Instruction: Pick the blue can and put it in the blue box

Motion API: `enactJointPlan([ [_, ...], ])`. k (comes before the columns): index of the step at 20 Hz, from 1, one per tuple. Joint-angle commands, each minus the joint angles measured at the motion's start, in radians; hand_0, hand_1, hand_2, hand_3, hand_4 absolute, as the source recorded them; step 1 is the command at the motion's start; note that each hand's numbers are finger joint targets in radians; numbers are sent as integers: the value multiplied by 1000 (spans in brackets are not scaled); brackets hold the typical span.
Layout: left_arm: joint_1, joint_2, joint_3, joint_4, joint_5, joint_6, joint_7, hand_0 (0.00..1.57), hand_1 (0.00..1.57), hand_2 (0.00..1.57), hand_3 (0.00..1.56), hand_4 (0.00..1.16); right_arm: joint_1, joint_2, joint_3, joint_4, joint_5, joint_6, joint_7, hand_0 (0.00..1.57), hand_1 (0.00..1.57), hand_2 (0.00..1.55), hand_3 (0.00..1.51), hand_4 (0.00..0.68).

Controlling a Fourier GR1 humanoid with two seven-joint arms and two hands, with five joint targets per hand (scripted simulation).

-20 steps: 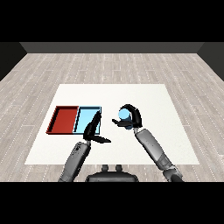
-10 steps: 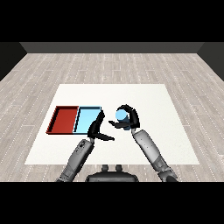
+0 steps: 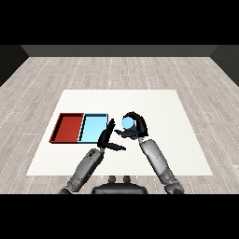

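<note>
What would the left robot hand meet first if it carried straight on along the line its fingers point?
Probably the blue can or the right hand holding it: the left robot hand points up-view and to the right, away from the tray, though height is unclear.

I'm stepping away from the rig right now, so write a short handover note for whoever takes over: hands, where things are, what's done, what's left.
Right hand: curled round the blue can, holding it above the table, just right of the blue tray.
Left hand: open, fingers straight, holding nothing, at the blue tray's near right corner.
Red tray: left of the blue tray, touching it side by side; nothing shows in it.
Done: can picked up.
Left: carry the can left over the blue tray, set it inside, release. The left hand sits close to that path, so watch it.
</note>
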Motion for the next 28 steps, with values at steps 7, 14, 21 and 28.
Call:
enactJointPlan([
  [7,-36,0,31,77,14,-42,-29,0,0,0,0,0,12,24,111,-26,31,-67,15,1488,1488,1462,1399,608],
  [14,-110,0,9,171,76,-10,-100,0,0,0,0,0,-27,25,147,4,-30,-100,3,1460,1460,1456,1399,605],
  [21,-171,0,-86,216,177,55,-134,0,0,0,0,0,-24,25,246,-20,-125,-220,5,1447,1447,1449,1383,592],
  [28,-98,0,-90,87,105,65,-31,0,0,0,0,193,-28,25,232,50,-209,-181,-89,1463,1463,1453,1384,597],
])
